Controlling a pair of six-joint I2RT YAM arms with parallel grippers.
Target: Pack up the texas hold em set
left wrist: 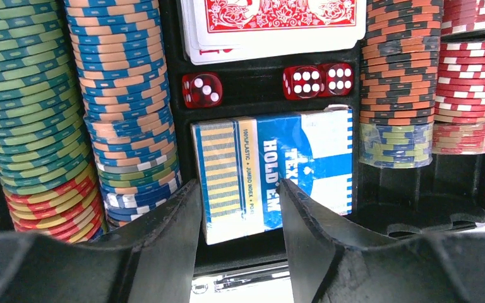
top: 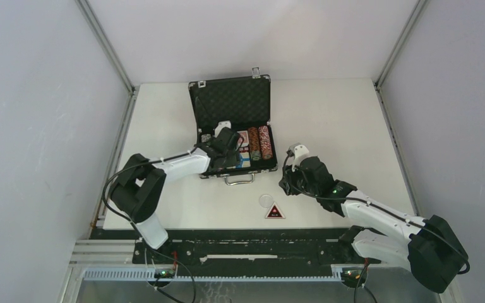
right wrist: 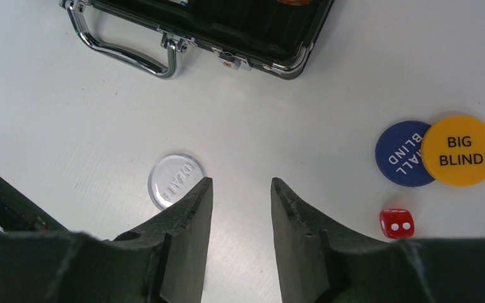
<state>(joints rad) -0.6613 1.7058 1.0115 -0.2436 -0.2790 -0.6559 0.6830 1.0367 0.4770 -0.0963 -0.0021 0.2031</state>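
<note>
The black briefcase (top: 230, 101) lies open mid-table with its foam-lined lid up. Inside are chip stacks (left wrist: 123, 101), a red card deck (left wrist: 278, 25), a blue card deck (left wrist: 271, 170) and three red dice (left wrist: 302, 82). My left gripper (left wrist: 240, 189) hangs open just above the blue deck's near end and holds nothing; from above, that left gripper (top: 230, 148) is over the case. My right gripper (right wrist: 240, 183) is open over bare table right of the case. Around it lie a clear dealer button (right wrist: 175, 181), a blue small-blind token (right wrist: 403, 153), a yellow big-blind token (right wrist: 459, 150) and a red die (right wrist: 396, 223).
The case's chrome handle (right wrist: 126, 53) and latch face the arms. A red triangular marker (top: 275, 211) sits on the table near the front edge, beside the dealer button (top: 266, 201). White walls enclose the table on three sides.
</note>
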